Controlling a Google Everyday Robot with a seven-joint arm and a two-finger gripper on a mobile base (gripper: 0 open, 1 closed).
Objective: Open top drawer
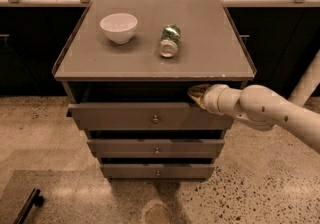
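The top drawer (125, 117) is the grey-brown one with the widest front panel and a small round metal knob (155, 118) at its centre. It stands pulled out a little from the cabinet, with a dark gap above its front. My gripper (195, 94) comes in from the right on a white arm (265, 110). It sits at the drawer's upper right edge, just under the cabinet top, with its tip in the dark gap.
A white bowl (119, 27) and a can lying on its side (169, 41) rest on the cabinet top (210, 48). Two narrower drawers (156, 149) sit below the top one. A dark bar (27, 206) lies on the speckled floor at lower left.
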